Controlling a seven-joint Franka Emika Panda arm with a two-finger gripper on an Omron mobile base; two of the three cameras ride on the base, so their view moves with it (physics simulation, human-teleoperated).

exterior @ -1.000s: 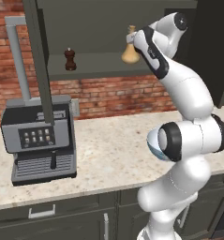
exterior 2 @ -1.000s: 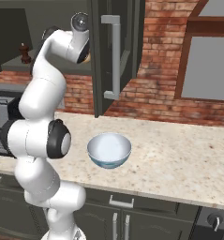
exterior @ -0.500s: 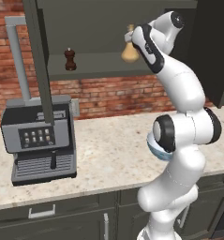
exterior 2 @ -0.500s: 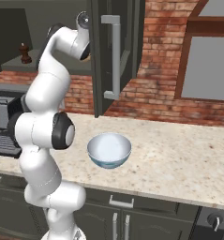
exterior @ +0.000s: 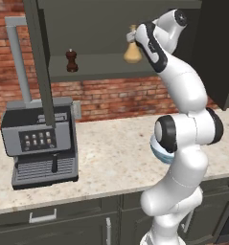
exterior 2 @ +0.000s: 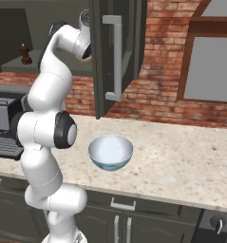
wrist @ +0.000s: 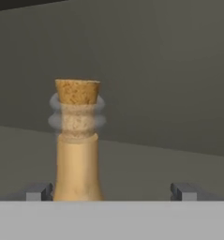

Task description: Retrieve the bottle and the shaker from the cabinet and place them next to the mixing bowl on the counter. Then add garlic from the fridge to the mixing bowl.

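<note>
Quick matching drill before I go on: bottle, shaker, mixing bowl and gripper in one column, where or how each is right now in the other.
Things:
1. bottle
2. shaker
3. mixing bowl
4. gripper

States:
A. on the counter, below the open cabinet door
B. open, at the cabinet shelf
C. upright on the shelf, close beside one fingertip
D. on the shelf, off to the left near the coffee machine side

Pairs: 1-C, 2-D, 3-A, 4-B

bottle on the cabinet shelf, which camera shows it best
The hand view: the bottle stands close up, cork and neck sharp, beside one fingertip. The left base view shows its tan base small on the shelf, partly behind the arm. In the right base view I can't make it out for certain.
</note>
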